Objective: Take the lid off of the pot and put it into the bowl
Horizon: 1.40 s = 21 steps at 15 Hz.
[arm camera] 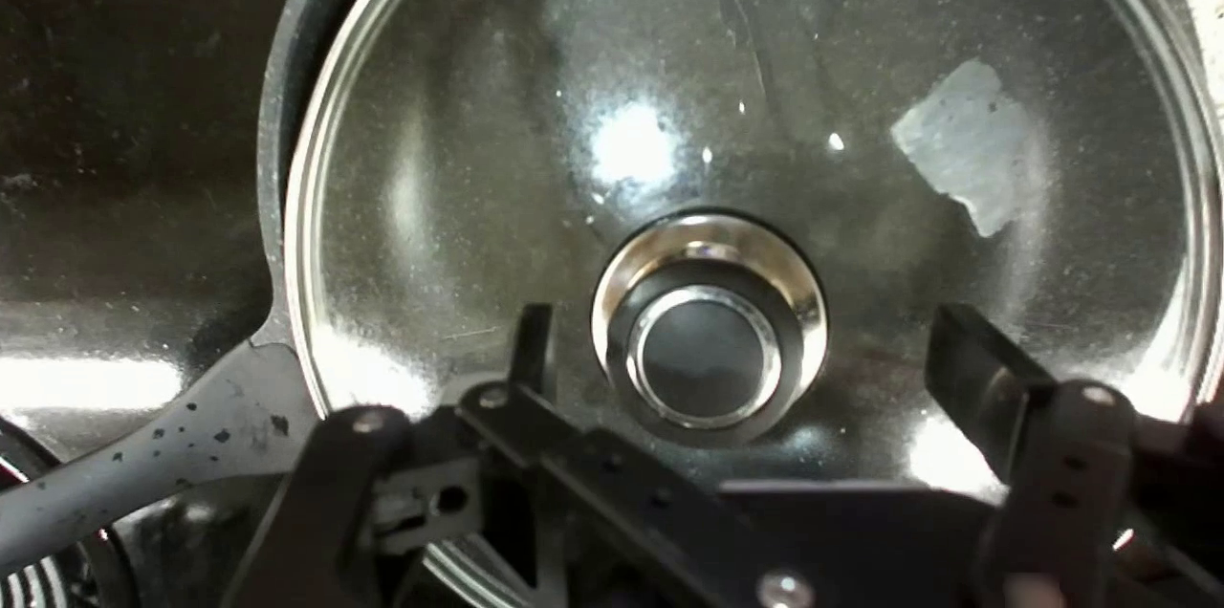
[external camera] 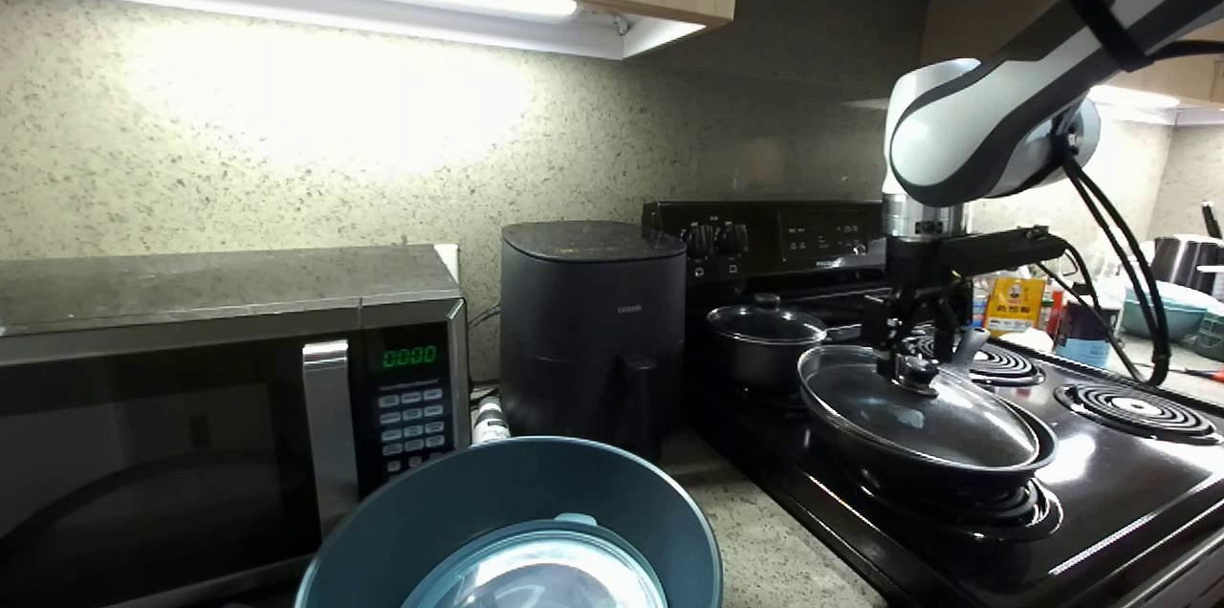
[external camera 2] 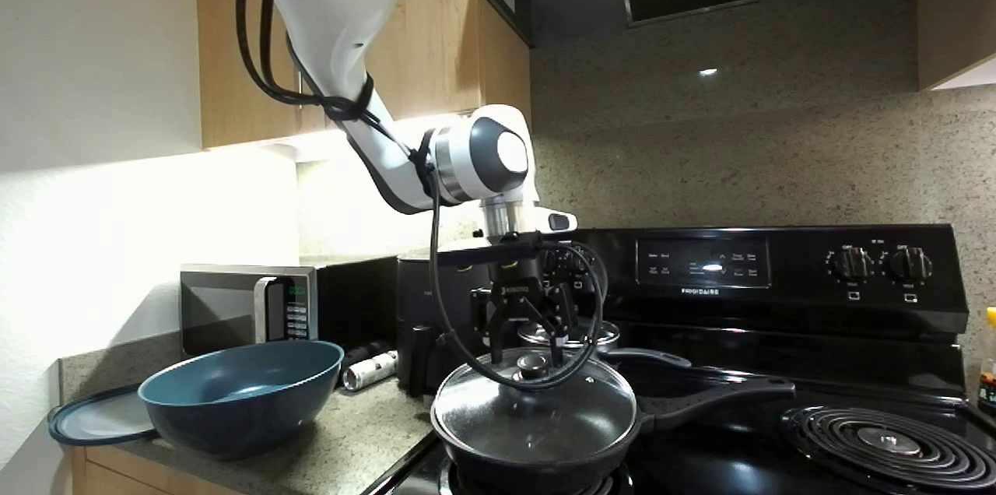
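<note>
The clear glass lid (external camera: 908,422) lies on the wide black pot (external camera: 942,486), off-centre and looking tilted in an exterior view. The lid also shows in an exterior view (external camera 2: 537,421) and the wrist view (arm camera: 708,92); the pot's rim shows there too (arm camera: 273,159). My gripper (arm camera: 751,350) is open, pointing down, with one finger on each side of the lid's dark knob (arm camera: 708,359). Gaps show between knob and fingers. The gripper is also seen in both exterior views (external camera: 916,352) (external camera 2: 527,351). The blue-grey bowl (external camera 2: 249,421) stands on the counter, also seen close up (external camera: 497,484).
A taller lidded pot (external camera: 755,364) stands behind the pot, beside the air fryer (external camera: 593,331). The microwave (external camera: 229,398) is behind the bowl. A flat blue-rimmed disc (external camera 2: 101,417) lies beside the bowl. The pot's handle (external camera 2: 716,401) sticks out over the stove.
</note>
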Available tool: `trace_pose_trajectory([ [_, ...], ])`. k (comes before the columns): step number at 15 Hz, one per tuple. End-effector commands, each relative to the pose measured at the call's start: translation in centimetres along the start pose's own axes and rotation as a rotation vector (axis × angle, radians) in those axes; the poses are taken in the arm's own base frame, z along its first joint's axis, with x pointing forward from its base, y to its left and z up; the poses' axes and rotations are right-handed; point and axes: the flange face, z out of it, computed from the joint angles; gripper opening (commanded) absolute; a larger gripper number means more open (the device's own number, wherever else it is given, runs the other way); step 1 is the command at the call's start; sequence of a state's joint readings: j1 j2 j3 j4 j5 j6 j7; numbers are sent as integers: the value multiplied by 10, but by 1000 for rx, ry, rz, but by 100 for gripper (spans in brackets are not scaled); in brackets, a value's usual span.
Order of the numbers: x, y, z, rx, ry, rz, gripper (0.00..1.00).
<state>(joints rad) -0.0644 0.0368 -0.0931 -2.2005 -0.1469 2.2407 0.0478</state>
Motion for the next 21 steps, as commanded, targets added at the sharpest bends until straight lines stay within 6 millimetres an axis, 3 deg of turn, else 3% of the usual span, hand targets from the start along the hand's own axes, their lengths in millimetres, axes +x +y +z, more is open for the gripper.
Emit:
trace_pose_trajectory([
  [1,0,1,4,5,-17,-14,73],
  [7,-3,6,6,16,-39,-5,37],
  [10,-3,9,3,20,-37,0,27],
  [13,-6,9,-4,8,-49,7,25],
  [17,-27,2,-49,-32,10,-15,25],
  [21,-57,-7,-117,-65,146,-41,25],
])
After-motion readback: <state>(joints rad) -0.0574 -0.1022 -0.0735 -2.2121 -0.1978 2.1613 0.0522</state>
